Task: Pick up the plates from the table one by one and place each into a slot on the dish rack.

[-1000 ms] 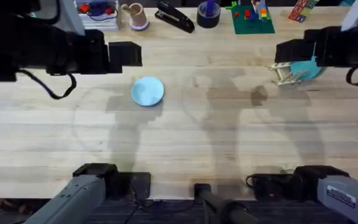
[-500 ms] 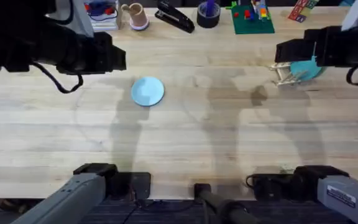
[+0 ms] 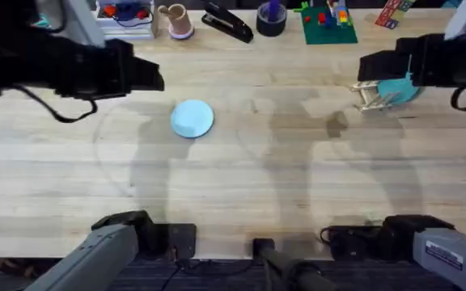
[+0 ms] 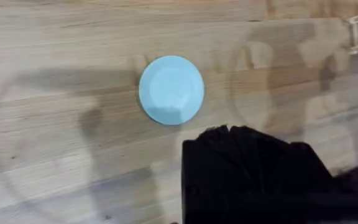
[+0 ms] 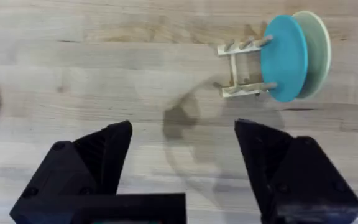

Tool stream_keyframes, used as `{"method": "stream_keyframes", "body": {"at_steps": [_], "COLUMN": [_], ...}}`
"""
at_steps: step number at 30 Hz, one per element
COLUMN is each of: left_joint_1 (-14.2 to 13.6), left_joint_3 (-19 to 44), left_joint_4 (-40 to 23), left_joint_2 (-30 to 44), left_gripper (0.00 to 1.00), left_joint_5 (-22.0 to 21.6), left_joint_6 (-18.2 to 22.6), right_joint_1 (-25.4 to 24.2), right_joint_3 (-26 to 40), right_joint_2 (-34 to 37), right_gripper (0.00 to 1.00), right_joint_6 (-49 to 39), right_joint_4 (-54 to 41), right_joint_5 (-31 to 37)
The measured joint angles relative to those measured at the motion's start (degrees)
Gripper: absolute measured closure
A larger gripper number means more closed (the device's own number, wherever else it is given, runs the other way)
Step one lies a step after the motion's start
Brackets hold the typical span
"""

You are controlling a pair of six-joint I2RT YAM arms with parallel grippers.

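Observation:
A light blue plate [image 3: 192, 119] lies flat on the table [image 3: 241, 178], left of centre; the left wrist view shows this plate [image 4: 171, 89] too. My left gripper [image 3: 148, 75] hovers up and to the left of it, holding nothing that I can see. At the right, the dish rack [image 3: 368, 95] holds a teal plate [image 3: 399, 89] upright. In the right wrist view the rack [image 5: 244, 68] carries the teal plate [image 5: 283, 57] with a pale cream plate [image 5: 316, 50] behind it. My right gripper [image 5: 182, 162] stands open and empty near the rack.
Along the far edge sit a cup [image 3: 176, 20], a black stapler [image 3: 227, 22], a dark tape roll [image 3: 271, 18] and a green board with bricks [image 3: 328, 23]. Bare tabletop stretches between the blue plate and the rack.
My left arm has turned a little, almost in place. The right arm, the rack and the plates have not moved.

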Motion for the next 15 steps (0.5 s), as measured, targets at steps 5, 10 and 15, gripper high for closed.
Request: {"method": "stream_keyframes", "body": {"at_steps": [5,10,15], "left_joint_1": [7.2,11.5,13.7], "left_joint_3": [0.0,-2.1,-6.0], "left_joint_4": [-2.6,-2.6,-1.1], "left_joint_2": [0.6,3.6,8.6], "left_gripper": [0.959,0.959,0.958], "left_joint_5": [9.3,15.7,20.1], "left_joint_6": [6.5,11.9,16.3], "right_joint_1": [0.0,0.0,0.0], "right_joint_3": [0.0,0.0,0.0], "right_joint_2": [0.0,0.0,0.0], "right_gripper": [0.007,0.006,0.006], "right_joint_6": [0.0,0.0,0.0], "right_joint_4": [0.0,0.0,0.0], "right_joint_5": [0.0,0.0,0.0]}}
